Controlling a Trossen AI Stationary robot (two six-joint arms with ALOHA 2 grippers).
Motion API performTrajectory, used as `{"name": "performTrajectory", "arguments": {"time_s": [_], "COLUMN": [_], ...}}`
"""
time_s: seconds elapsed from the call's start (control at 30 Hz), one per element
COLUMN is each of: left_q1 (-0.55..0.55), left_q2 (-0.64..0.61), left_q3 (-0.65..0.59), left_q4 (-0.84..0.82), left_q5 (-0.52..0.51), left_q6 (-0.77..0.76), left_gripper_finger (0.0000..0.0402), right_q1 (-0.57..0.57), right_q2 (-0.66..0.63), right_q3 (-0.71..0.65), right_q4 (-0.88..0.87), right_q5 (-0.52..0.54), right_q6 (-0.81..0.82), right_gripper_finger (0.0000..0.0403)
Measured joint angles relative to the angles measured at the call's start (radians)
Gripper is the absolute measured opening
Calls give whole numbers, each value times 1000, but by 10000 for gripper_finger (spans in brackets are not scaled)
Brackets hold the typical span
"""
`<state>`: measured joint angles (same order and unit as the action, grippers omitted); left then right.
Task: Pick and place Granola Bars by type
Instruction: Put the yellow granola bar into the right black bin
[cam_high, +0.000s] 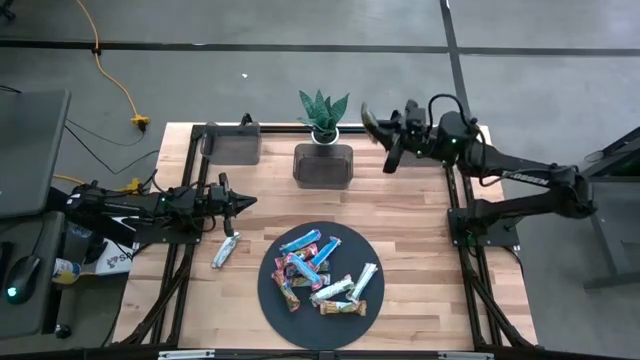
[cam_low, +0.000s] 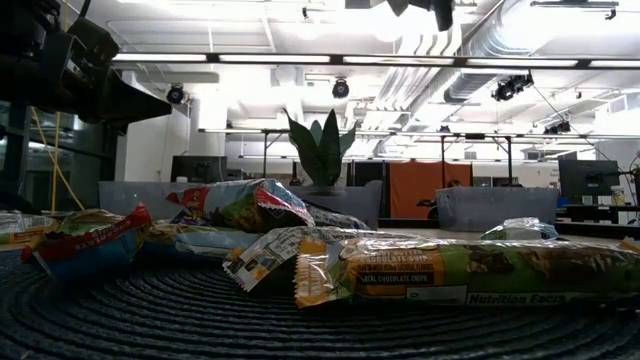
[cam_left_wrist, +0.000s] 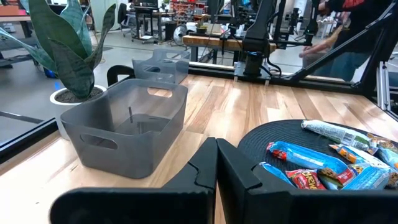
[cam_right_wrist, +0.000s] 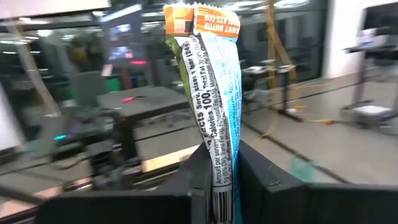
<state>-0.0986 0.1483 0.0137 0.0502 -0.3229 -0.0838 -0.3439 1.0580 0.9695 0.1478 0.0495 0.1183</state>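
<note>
My overhead camera looks straight down on the counter (cam_high: 410, 240); my low one skims the mat (cam_low: 150, 310) both share.

The left gripper (cam_left_wrist: 216, 163) has its fingers pressed together over the wooden tabletop (cam_left_wrist: 249, 106). A grey bin (cam_left_wrist: 127, 124) stands near the plant (cam_left_wrist: 65, 53) (a second bin (cam_left_wrist: 163, 64) behind). Granola bars (cam_left_wrist: 329, 158) lie on the dark mat (cam_left_wrist: 267, 134).

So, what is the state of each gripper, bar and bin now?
Left gripper: shut, empty, beside the mat.
Right gripper: shut on a bar, raised near the table's back edge.
Stray bar: flat, off the mat.
Bins: upright, empty.
</note>
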Motion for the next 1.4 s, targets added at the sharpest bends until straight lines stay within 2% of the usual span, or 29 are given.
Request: {"name": "performTrajectory", "arguments": {"time_s": [0.27,0.5,0.6,0.8,1.0,1.23,1.4], "left_q1": [0,0,0,0,0,0,0], "left_q2": [0,0,0,0,0,0,0], "left_q3": [0,0,0,0,0,0,0], "left_q4": [0,0,0,0,0,0,0], "left_q5": [0,0,0,0,0,0,0], "left_q6": [0,0,0,0,0,0,0], "left_gripper_finger": [1,1,1,1,1,1,1], "right_q1": [-128,-263,-317,-413,-491,-550,-568], "right_q2": [0,0,5,44,135,248,334], "right_q3": [0,5,60,222,355,379,372], "right_q4": [-114,-259,-381,-698,-970,-1120,-1185], "right_q5": [100,98,99,157,223,328,338], "right_q6": [-59,-72,-103,-249,-439,-619,-683], "right_gripper_finger": [48,32,30,42,37,35,40]}}
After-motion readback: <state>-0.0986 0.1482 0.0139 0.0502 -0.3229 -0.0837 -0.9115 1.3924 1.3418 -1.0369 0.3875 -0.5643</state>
